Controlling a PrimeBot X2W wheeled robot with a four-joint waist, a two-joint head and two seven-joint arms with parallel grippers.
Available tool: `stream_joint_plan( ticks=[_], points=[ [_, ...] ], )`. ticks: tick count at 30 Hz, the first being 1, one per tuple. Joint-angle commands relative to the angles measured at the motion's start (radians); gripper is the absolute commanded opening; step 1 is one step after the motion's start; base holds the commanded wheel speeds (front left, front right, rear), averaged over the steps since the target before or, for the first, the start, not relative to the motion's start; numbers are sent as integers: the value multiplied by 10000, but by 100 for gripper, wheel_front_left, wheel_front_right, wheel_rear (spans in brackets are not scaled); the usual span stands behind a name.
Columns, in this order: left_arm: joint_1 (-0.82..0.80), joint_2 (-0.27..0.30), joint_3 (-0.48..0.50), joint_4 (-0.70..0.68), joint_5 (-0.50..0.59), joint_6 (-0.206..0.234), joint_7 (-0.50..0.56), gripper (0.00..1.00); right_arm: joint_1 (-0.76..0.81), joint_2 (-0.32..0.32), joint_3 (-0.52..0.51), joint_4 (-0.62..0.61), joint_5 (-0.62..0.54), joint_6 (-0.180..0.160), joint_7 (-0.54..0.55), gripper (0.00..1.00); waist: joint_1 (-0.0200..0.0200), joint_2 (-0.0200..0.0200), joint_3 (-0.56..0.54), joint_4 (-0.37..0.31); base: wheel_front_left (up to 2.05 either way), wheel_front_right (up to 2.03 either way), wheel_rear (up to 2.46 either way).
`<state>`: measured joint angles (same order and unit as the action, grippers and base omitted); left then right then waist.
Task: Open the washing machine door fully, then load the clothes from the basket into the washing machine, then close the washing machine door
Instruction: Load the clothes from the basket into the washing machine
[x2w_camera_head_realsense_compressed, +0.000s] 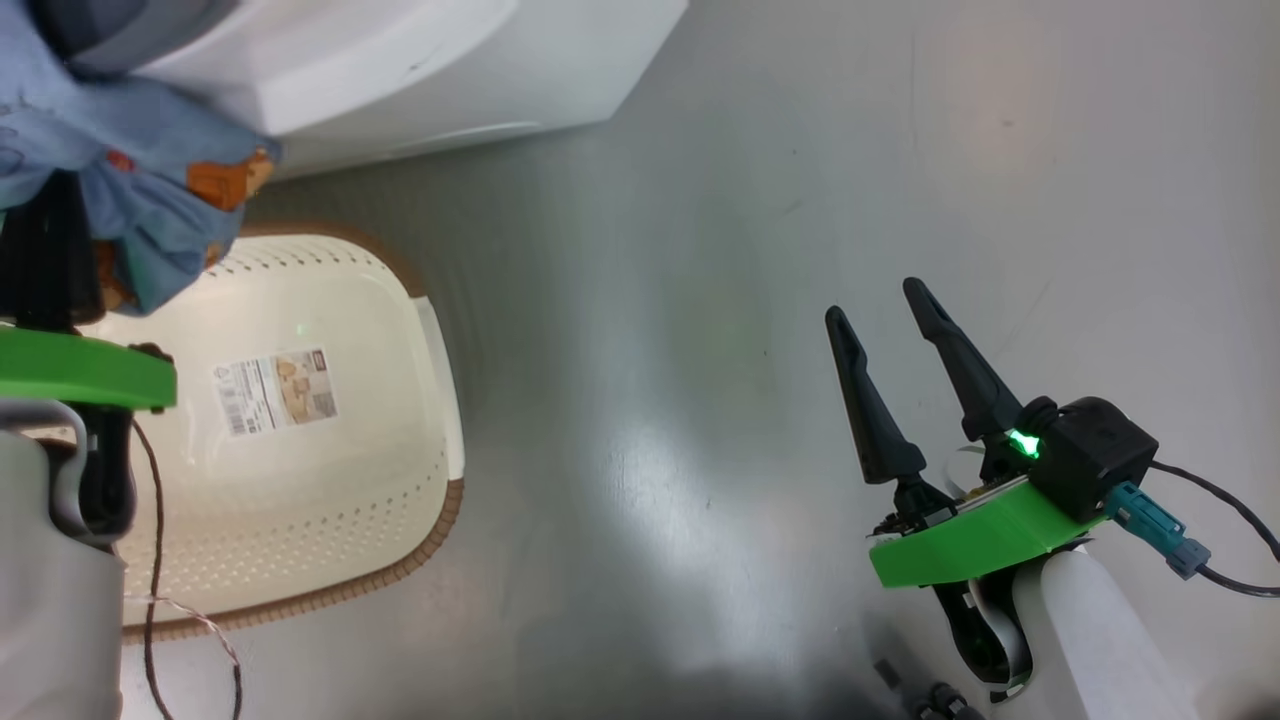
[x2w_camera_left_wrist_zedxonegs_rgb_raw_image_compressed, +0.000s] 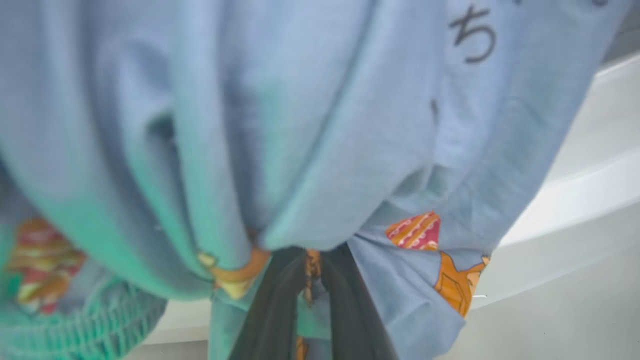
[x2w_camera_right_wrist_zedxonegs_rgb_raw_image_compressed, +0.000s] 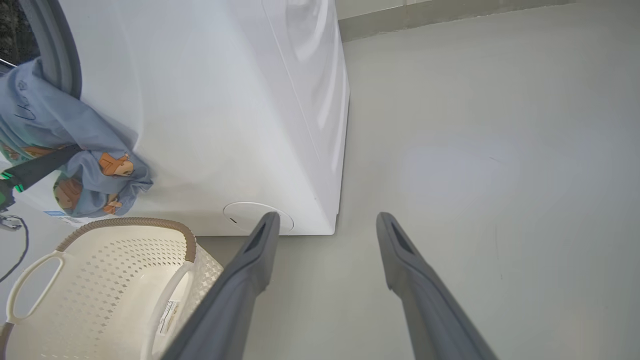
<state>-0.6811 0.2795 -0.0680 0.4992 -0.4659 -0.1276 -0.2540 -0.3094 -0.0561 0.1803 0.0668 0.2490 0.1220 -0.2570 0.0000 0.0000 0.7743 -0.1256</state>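
The clothes (x2w_camera_head_realsense_compressed: 150, 170), light blue with orange bears, hang off the floor above the basket (x2w_camera_head_realsense_compressed: 330, 300) and against the front of the white washing machine (x2w_camera_right_wrist_zedxonegs_rgb_raw_image_compressed: 225, 100). My left gripper (x2w_camera_left_wrist_zedxonegs_rgb_raw_image_compressed: 312, 265) is shut on a fold of the clothes (x2w_camera_left_wrist_zedxonegs_rgb_raw_image_compressed: 280, 125), its dark fingers (x2w_camera_right_wrist_zedxonegs_rgb_raw_image_compressed: 45, 167) reaching in from the left. In the right wrist view the top of the bundle lies at the grey gasket (x2w_camera_right_wrist_zedxonegs_rgb_raw_image_compressed: 60, 55) of the opening. The cream basket (x2w_camera_right_wrist_zedxonegs_rgb_raw_image_compressed: 100, 280) holds nothing but its label sticker (x2w_camera_head_realsense_compressed: 275, 390). My right gripper (x2w_camera_head_realsense_compressed: 890, 305) hovers open over bare floor, well right of the basket. The washing machine door is out of view.
The grey floor (x2w_camera_head_realsense_compressed: 700, 300) stretches right of the machine and basket. A round white cap (x2w_camera_right_wrist_zedxonegs_rgb_raw_image_compressed: 250, 212) sits low on the machine's front, just past my right gripper (x2w_camera_right_wrist_zedxonegs_rgb_raw_image_compressed: 327, 220). A thin cable (x2w_camera_head_realsense_compressed: 155, 560) trails down by my left forearm.
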Motion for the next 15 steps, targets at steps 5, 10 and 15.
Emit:
stream_joint_plan(
  ticks=[5,10,15],
  points=[
    [749,395,171,-597,291,-31,-78,0,262,59,230,-69,93,87,-48,100,0,0,-451,66,0,0,0],
    [1244,371,349,-1147,504,-31,-78,0,312,59,222,16,174,87,-48,100,0,0,-739,76,0,0,0],
    [1318,408,655,-1832,864,-31,-78,0,335,59,230,50,240,87,-48,100,0,0,-947,75,0,0,0]
  ],
)
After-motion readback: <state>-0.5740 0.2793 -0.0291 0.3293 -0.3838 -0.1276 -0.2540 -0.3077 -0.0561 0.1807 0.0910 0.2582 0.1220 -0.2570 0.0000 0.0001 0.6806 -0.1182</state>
